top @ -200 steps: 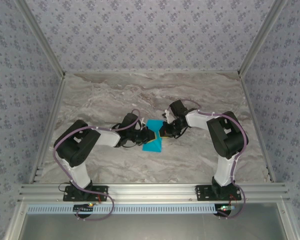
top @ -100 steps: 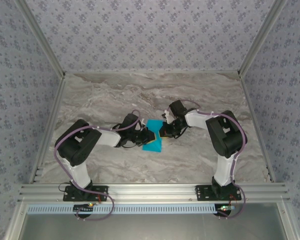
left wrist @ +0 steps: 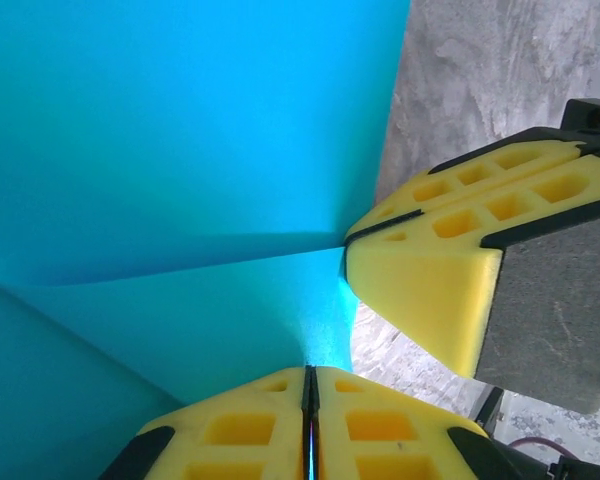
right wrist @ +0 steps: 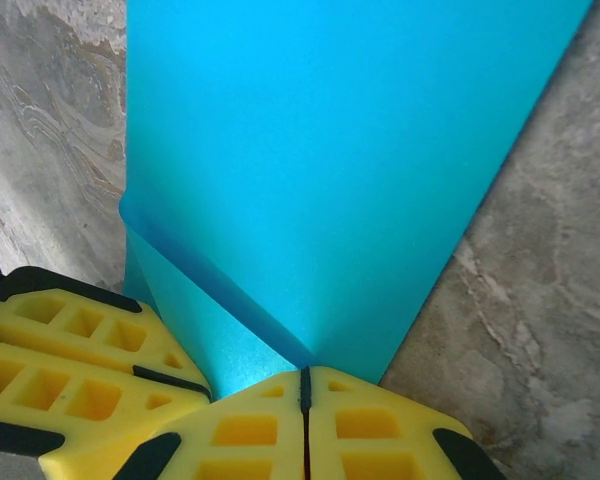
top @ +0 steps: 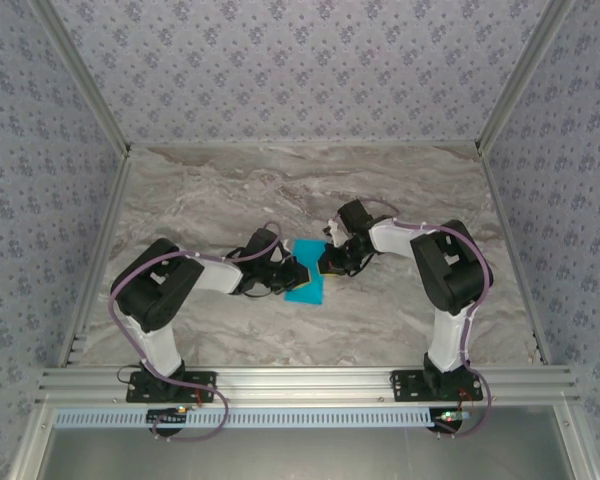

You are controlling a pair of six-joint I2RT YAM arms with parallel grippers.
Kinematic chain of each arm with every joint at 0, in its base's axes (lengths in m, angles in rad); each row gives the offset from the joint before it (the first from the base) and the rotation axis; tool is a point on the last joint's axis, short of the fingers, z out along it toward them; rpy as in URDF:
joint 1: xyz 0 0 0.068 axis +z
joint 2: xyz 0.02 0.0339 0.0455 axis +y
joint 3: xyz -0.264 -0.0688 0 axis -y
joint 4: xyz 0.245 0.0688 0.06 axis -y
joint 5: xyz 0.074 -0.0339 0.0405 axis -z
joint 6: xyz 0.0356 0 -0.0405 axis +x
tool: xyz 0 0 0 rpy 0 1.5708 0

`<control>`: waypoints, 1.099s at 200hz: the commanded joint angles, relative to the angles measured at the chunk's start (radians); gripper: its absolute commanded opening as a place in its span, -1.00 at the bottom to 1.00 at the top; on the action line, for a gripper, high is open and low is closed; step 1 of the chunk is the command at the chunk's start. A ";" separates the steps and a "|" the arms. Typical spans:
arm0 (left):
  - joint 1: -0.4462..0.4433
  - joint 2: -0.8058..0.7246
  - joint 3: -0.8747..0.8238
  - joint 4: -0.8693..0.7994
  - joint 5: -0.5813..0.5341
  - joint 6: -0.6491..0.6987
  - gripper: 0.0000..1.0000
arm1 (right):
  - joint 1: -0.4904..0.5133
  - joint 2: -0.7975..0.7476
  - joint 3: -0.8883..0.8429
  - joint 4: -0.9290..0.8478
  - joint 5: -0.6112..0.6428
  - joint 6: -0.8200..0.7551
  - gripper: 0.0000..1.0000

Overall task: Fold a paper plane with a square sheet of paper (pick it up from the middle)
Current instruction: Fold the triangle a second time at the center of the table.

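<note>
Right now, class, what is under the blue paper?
Marble table shows all around the paper, so it likely continues beneath. That patch itself is covered.

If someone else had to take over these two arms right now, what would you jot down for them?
Left end effector: shut on the square sheet of paper.
Right end effector: shut on the same sheet, right beside the left one.
Sheet: on the marble table, between the arms, one flap bent over near the pinch.
Done: both have hold.
Left: the plane's folds; no dart shape yet.
</note>
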 commanded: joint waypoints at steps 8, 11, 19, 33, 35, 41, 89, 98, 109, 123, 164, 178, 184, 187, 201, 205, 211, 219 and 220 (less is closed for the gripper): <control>-0.008 -0.002 0.004 -0.035 -0.020 0.028 -0.78 | -0.006 0.025 0.023 -0.027 0.003 -0.016 -0.82; -0.009 -0.001 0.004 -0.037 -0.020 0.028 -0.77 | -0.006 0.026 0.023 -0.028 0.004 -0.016 -0.82; -0.008 0.000 0.004 -0.038 -0.020 0.028 -0.77 | -0.005 0.027 0.024 -0.028 0.004 -0.017 -0.81; -0.009 -0.003 0.003 -0.041 -0.020 0.028 -0.77 | -0.006 0.032 0.026 -0.029 0.003 -0.019 -0.81; -0.008 -0.003 0.002 -0.041 -0.020 0.028 -0.77 | -0.006 0.032 0.026 -0.030 0.003 -0.019 -0.82; -0.008 -0.007 0.004 -0.043 -0.019 0.028 -0.78 | -0.005 0.033 0.027 -0.031 0.003 -0.019 -0.81; -0.008 -0.092 0.024 -0.035 -0.005 0.032 -0.76 | -0.002 0.041 0.030 -0.040 0.009 -0.025 -0.81; -0.008 -0.103 0.029 -0.042 -0.008 0.036 -0.76 | -0.003 0.042 0.030 -0.042 0.011 -0.025 -0.81; -0.009 -0.106 0.037 -0.056 -0.013 0.041 -0.76 | -0.003 0.043 0.030 -0.044 0.011 -0.027 -0.82; -0.008 -0.095 0.045 -0.066 -0.013 0.044 -0.76 | -0.002 0.045 0.030 -0.044 0.010 -0.027 -0.81; -0.008 -0.038 0.070 -0.092 -0.019 0.039 -0.77 | -0.003 0.049 0.034 -0.045 0.009 -0.027 -0.81; -0.010 -0.026 0.078 -0.114 -0.027 0.040 -0.77 | -0.001 0.051 0.035 -0.047 0.007 -0.028 -0.81; -0.010 -0.021 0.083 -0.122 -0.031 0.042 -0.77 | -0.001 0.051 0.035 -0.049 0.008 -0.029 -0.81; -0.011 -0.020 0.084 -0.127 -0.031 0.042 -0.77 | -0.001 0.051 0.036 -0.049 0.009 -0.029 -0.81; -0.012 -0.012 0.090 -0.143 -0.035 0.044 -0.77 | 0.000 0.052 0.037 -0.050 0.009 -0.030 -0.81; -0.012 -0.011 0.089 -0.145 -0.038 0.043 -0.77 | 0.000 0.052 0.037 -0.052 0.010 -0.030 -0.81; -0.012 -0.010 0.093 -0.155 -0.041 0.046 -0.77 | 0.000 0.052 0.037 -0.051 0.010 -0.029 -0.81; -0.014 -0.009 0.094 -0.167 -0.048 0.050 -0.78 | 0.000 0.052 0.037 -0.052 0.012 -0.030 -0.81; -0.014 -0.009 0.095 -0.170 -0.048 0.050 -0.78 | 0.000 0.052 0.038 -0.052 0.012 -0.030 -0.81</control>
